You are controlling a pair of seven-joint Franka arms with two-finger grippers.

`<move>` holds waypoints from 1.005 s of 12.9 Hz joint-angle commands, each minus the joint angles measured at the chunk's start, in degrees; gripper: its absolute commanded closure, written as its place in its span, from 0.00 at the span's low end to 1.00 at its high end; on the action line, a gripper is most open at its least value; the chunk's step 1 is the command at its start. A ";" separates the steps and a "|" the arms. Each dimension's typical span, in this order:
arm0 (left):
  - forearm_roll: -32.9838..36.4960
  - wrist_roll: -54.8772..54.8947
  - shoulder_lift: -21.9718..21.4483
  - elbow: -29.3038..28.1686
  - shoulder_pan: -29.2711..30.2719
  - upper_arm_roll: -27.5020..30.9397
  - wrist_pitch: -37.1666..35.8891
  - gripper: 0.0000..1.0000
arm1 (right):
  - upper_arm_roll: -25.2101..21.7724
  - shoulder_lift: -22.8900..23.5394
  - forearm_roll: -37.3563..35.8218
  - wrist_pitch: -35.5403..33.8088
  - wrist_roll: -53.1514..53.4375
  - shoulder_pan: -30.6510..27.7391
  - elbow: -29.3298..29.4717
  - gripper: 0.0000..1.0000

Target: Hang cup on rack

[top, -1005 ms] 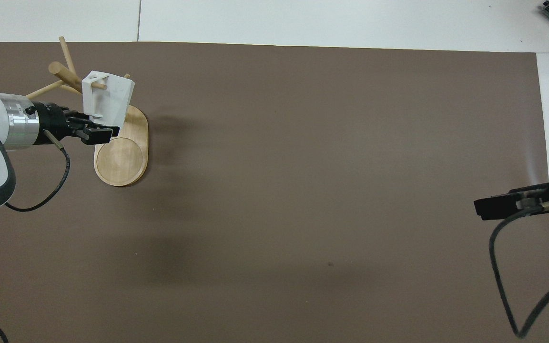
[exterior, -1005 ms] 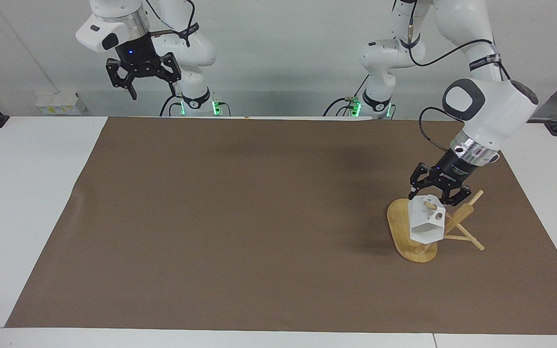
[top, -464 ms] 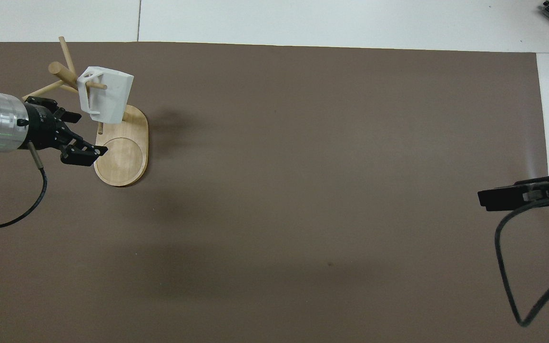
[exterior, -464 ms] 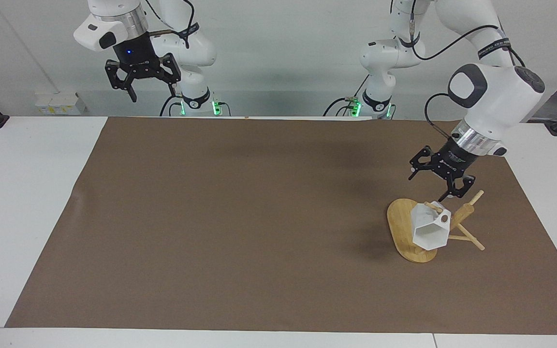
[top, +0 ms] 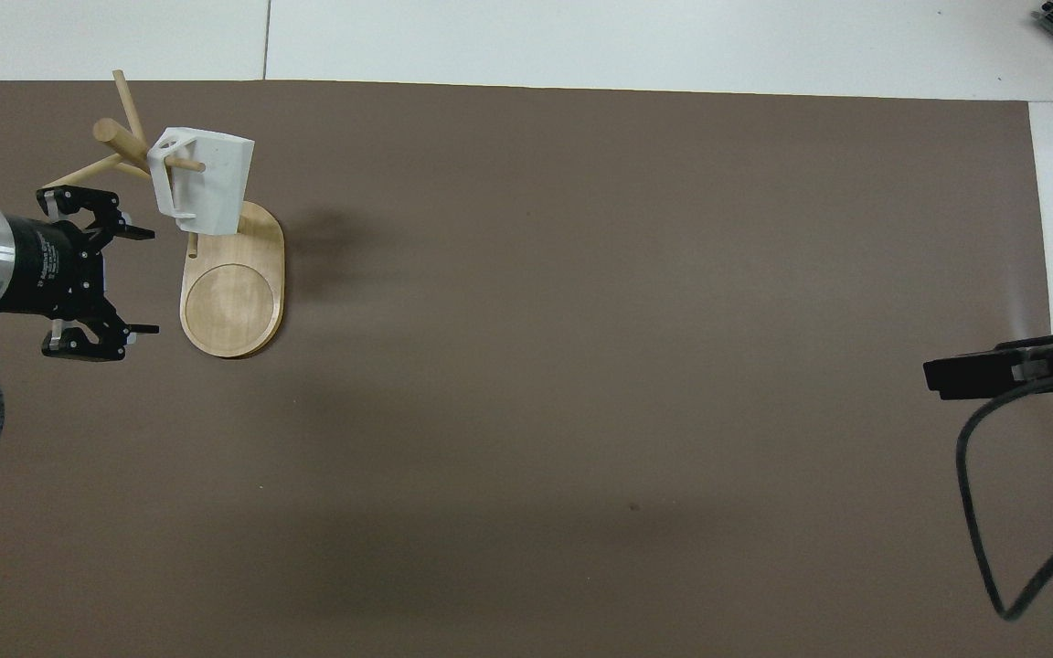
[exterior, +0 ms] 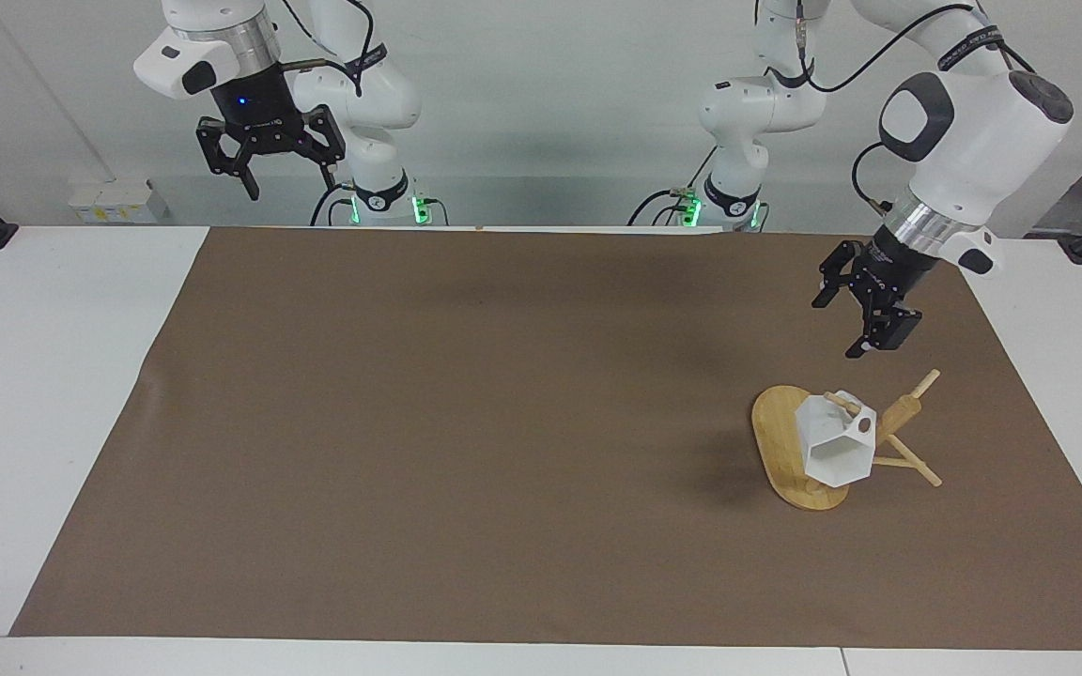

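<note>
Since a second ago the left end effector (exterior: pixel 865 314) has let go of the cup (exterior: pixel 837 449) and lifted clear; it now hangs in the air over the brown mat (exterior: pixel 503 422) beside the rack (exterior: pixel 799 460), fingers spread wide, nothing between them. Cup hangs free on the rack, one thin peg (top: pixel 181 164) passing through its handle loop, body tilted with the open rim toward the facing camera. Weight rests on that peg alone, which slopes upward, so the handle likely sits back toward the post (exterior: pixel 900 413) and stays put. Rack stands at the left arm's end of the counter (exterior: pixel 62 422), oval base flat on the mat. Right end effector (exterior: pixel 269 155) waits high near its own base, fingers open, empty. Judgement: hanging looks done; only the left arm's retreat remains. Risk is slight swinging of the cup.
</note>
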 commanded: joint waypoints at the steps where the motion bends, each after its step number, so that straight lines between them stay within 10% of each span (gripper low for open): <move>1: 1.15 15.72 -2.43 -0.30 -0.05 -0.18 -3.29 0.00 | 0.27 -0.70 0.05 3.23 0.22 -1.95 -1.33 0.00; 13: 9.15 72.70 -1.12 10.58 -1.11 -0.79 -14.88 0.00 | 0.27 -0.70 0.31 2.97 0.65 -3.53 -1.33 0.00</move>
